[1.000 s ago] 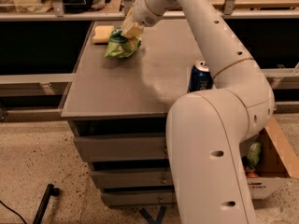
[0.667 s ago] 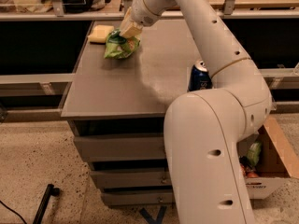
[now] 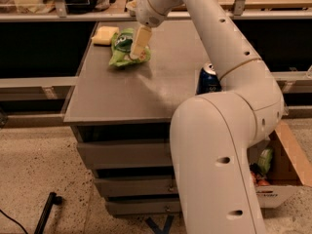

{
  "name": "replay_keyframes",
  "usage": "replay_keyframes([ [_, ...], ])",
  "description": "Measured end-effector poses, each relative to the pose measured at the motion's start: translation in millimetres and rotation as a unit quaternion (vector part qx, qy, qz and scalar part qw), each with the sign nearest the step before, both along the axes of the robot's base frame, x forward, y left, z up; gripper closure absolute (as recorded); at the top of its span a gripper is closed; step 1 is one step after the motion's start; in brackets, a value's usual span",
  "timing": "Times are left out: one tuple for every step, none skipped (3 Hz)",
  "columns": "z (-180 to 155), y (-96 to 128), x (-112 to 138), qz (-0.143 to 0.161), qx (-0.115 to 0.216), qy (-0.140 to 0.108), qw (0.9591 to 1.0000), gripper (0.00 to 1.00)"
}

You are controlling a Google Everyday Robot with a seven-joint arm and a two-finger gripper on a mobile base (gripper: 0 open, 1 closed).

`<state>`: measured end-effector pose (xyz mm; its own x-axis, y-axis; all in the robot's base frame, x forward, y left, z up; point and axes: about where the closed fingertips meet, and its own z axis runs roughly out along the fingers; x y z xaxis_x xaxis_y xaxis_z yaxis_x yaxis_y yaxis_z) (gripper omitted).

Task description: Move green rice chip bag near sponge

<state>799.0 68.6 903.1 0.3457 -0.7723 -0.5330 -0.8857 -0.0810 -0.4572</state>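
The green rice chip bag (image 3: 122,51) lies on the grey tabletop (image 3: 146,91) near its back left corner. The pale yellow sponge (image 3: 105,35) sits just behind and left of the bag, almost touching it. My gripper (image 3: 137,47) points down onto the bag's right side, touching it or just above it. The arm reaches over the table from the right and hides part of the bag's right edge.
A blue soda can (image 3: 208,79) stands at the table's right edge, beside my arm. Drawers (image 3: 126,155) sit under the tabletop. A cardboard box (image 3: 282,174) with items stands on the floor to the right. A rail and shelf run behind the table.
The bag stays in about the same spot beside the sponge. My gripper has stayed at about the same height and stands more upright over the bag.
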Motion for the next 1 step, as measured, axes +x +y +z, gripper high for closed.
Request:
replay_keyframes([
  [-0.1, 0.1, 0.0, 0.0, 0.0, 0.0, 1.0, 0.0],
])
